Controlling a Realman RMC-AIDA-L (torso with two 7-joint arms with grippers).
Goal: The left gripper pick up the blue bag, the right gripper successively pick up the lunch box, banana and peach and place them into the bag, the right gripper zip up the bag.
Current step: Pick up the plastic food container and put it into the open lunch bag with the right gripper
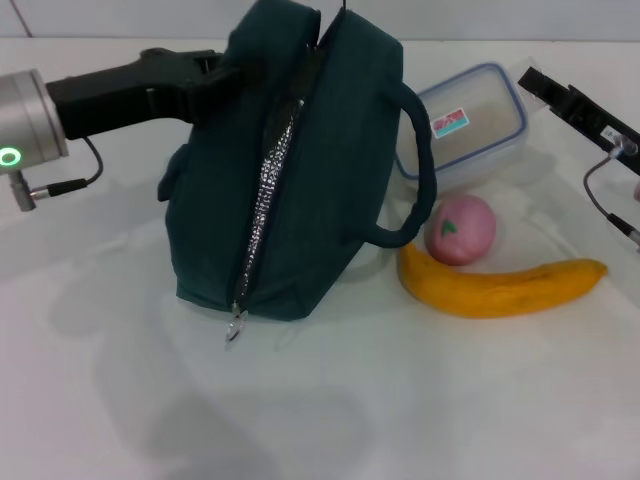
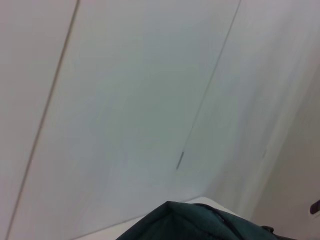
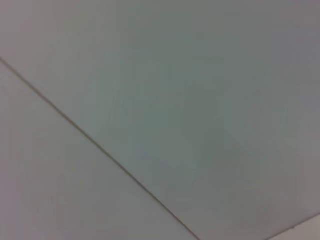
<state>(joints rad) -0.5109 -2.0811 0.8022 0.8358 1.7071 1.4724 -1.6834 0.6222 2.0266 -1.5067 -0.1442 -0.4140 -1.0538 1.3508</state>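
Left gripper (image 1: pixel 222 72) clenched on soft dark-teal fabric bag (image 1: pixel 290 170) at its 10 o'clock; floppy, best held by top edge. Right gripper (image 1: pixel 540 85) state unclear.

We see open white tabletop (image 1: pixel 330 410) in front of the dark teal fabric bag (image 1: pixel 300 170), while to its right the clear lidded lunch box (image 1: pixel 470 130), pink peach (image 1: pixel 461 229) and yellow banana (image 1: pixel 500 287) crowd together, barring passage.
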